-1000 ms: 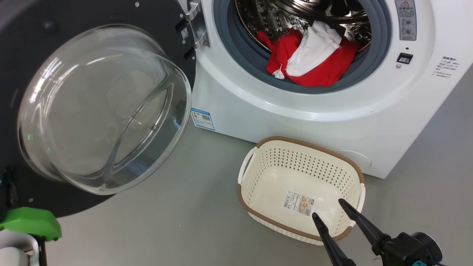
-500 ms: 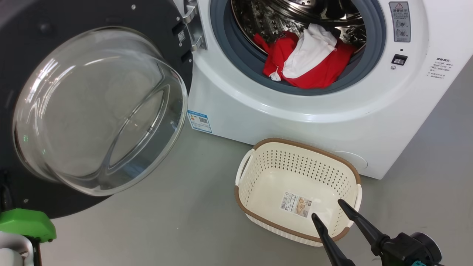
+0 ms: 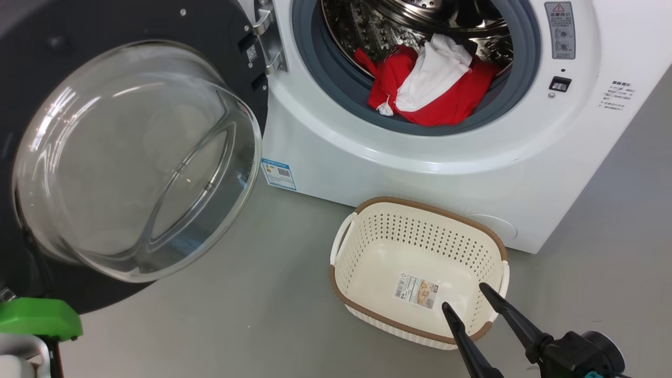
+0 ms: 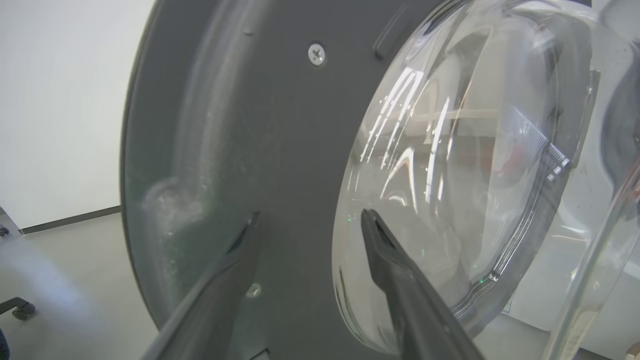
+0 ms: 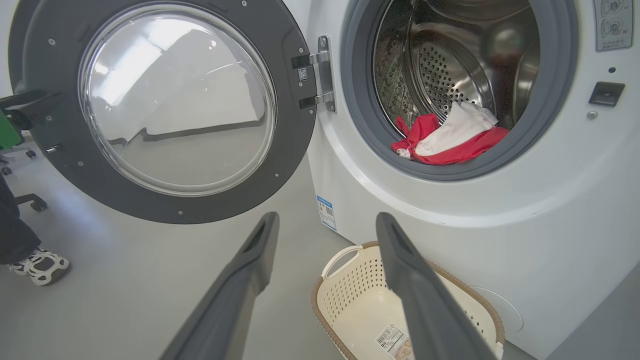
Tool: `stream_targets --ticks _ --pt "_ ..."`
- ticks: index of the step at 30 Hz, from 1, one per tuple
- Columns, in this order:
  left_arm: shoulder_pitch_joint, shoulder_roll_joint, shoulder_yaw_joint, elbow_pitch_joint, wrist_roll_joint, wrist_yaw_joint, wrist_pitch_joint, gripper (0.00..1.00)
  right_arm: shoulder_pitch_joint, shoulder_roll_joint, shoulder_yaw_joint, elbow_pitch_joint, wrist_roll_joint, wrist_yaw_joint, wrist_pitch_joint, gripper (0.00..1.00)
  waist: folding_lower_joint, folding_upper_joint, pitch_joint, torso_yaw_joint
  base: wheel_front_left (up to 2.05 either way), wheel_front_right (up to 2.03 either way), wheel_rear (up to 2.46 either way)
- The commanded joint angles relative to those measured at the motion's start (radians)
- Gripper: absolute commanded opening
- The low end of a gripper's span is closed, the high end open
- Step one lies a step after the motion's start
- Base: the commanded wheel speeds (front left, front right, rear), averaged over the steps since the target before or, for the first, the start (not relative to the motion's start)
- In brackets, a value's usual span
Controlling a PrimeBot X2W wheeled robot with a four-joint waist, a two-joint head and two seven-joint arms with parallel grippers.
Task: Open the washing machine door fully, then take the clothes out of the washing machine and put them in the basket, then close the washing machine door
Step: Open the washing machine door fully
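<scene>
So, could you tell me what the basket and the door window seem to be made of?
Basket: likely matte cream plastic, going by its moulded holes. Window: clear and glossy, probably glass; it shows sharp reflections.

The left gripper (image 4: 311,214) has released the washing machine door (image 4: 280,125).

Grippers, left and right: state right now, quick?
Left gripper: open, holding nothing, pointed at the washing machine door.
Right gripper: open, holding nothing, near the basket.
</scene>
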Motion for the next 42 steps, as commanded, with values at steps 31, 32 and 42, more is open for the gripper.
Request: stream_targets --ticks 31,32,42 --pt "0.302 -0.057 -0.085 -0.746 0.007 0.104 0.124 1.0 -0.054 0.081 -0.01 0.087 0.015 0.002 -0.141 1.0 0.0 -0.0001 -0.09 -0.201 0.0 0.0 0.0" --pt "0.307 -0.059 -0.089 -0.744 0.008 0.104 0.127 1.0 -0.054 0.082 -0.015 0.09 0.014 0.002 -0.143 1.0 0.0 -0.0001 -0.093 -0.216 0.0 0.0 0.0" --pt "0.379 -0.094 -0.119 -0.732 -0.02 0.116 0.139 1.0 -0.052 0.097 -0.064 0.112 0.009 0.002 -0.165 1.0 0.0 -0.0001 -0.113 -0.354 0.0 0.0 0.0"
